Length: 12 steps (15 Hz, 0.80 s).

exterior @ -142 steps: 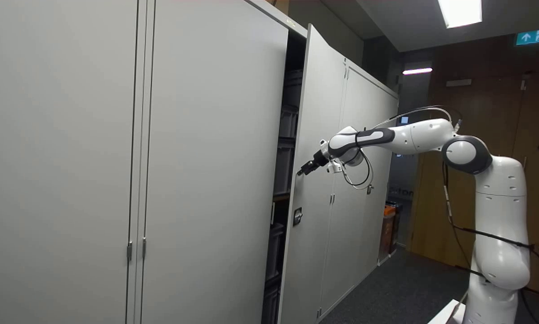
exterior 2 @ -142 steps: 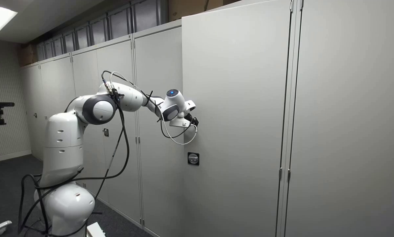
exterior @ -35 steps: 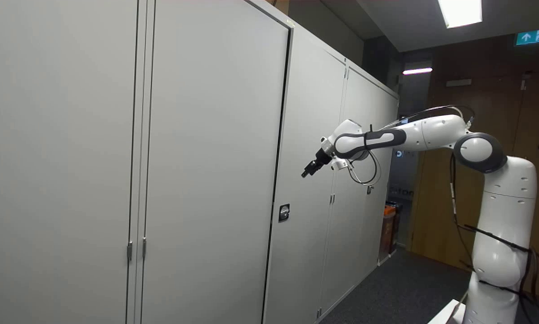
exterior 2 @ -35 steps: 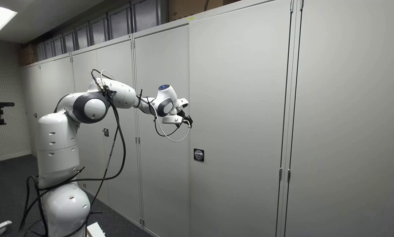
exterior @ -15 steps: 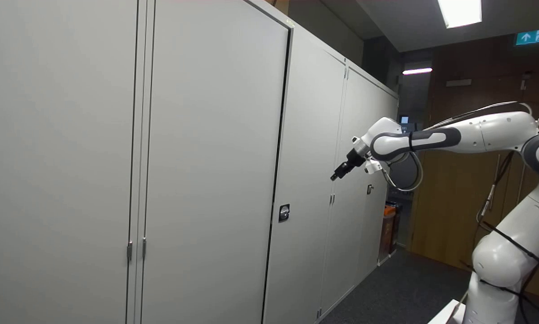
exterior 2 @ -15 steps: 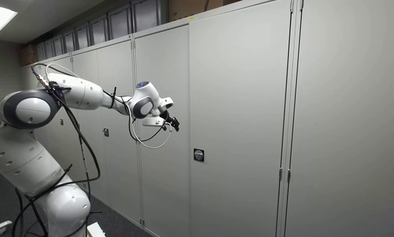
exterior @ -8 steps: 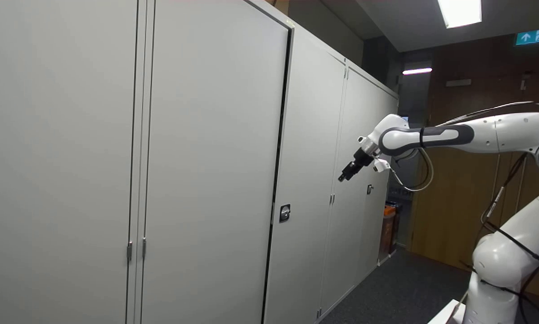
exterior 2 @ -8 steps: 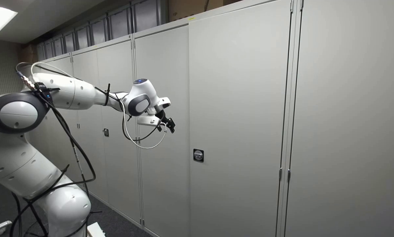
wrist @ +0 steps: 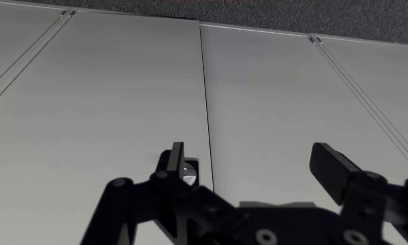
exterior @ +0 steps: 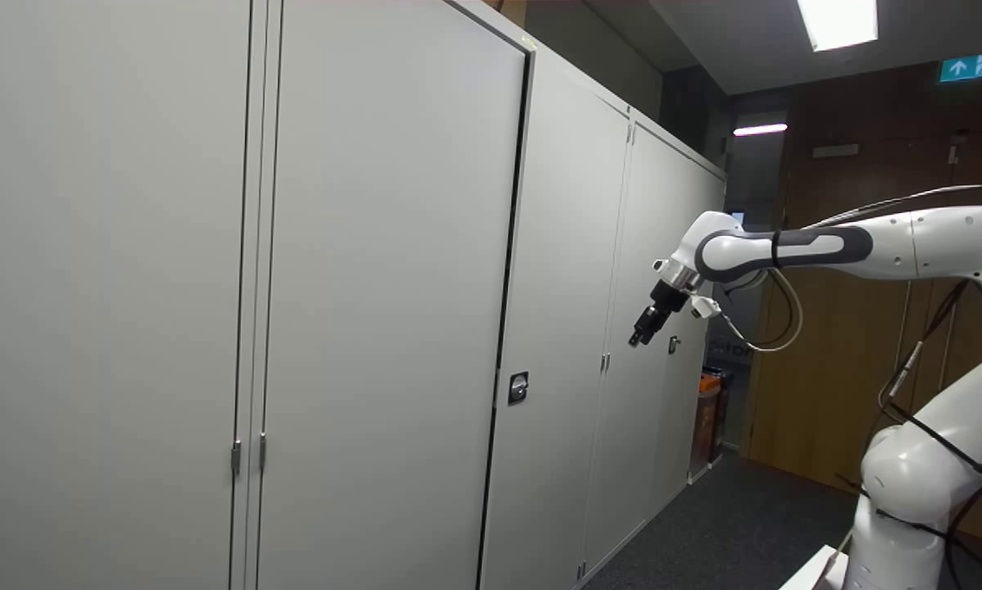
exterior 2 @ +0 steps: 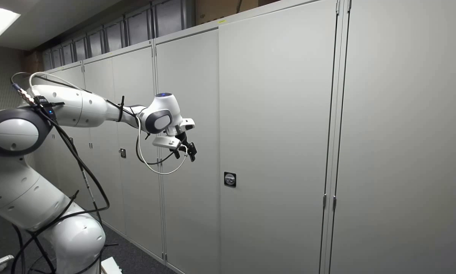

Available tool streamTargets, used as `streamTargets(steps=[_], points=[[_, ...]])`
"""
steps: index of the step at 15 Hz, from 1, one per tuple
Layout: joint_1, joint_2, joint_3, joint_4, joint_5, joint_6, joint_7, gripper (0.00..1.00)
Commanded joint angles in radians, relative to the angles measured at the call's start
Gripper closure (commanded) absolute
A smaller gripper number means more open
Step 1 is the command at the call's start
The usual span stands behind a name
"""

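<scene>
My black gripper [exterior: 634, 338] is open and empty, pointing down and forward, apart from the grey cupboard doors. It also shows in an exterior view [exterior 2: 185, 156] and, with fingers spread wide, in the wrist view [wrist: 248, 153]. The door with a latch [exterior: 556, 246] lies shut against the neighbouring leaf [exterior: 393, 287]; only a thin dark seam shows between them. Its round silver latch on a black plate [exterior: 518, 388] is below the gripper's height and also shows in an exterior view [exterior 2: 230, 179]. In the wrist view one finger partly hides the latch [wrist: 190, 173].
More cupboards run along the wall, with further latches [exterior: 673, 344] [exterior 2: 122, 153]. Grey boxes [exterior 2: 136, 28] stand on top. An orange-lidded bin [exterior: 706, 393] and a wooden door [exterior: 852, 328] are at the far end. Loose cables hang from the arm.
The latch door stood ajar at first, showing dark bins inside, and is now shut. My gripper has since backed away from it, then tilted further down in the last half second.
</scene>
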Motion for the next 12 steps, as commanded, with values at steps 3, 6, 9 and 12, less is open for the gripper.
streamTargets(steps=[3, 6, 9, 12], points=[[-0.001, -0.051, -0.01, -0.029, -0.002, -0.131, 0.005, 0.0], [-0.018, -0.065, -0.004, -0.026, -0.033, -0.203, 0.005, 0.0], [-0.038, -0.074, 0.008, -0.024, -0.084, -0.249, 0.017, 0.0], [-0.047, -0.077, 0.014, -0.022, -0.135, -0.282, 0.022, 0.0]])
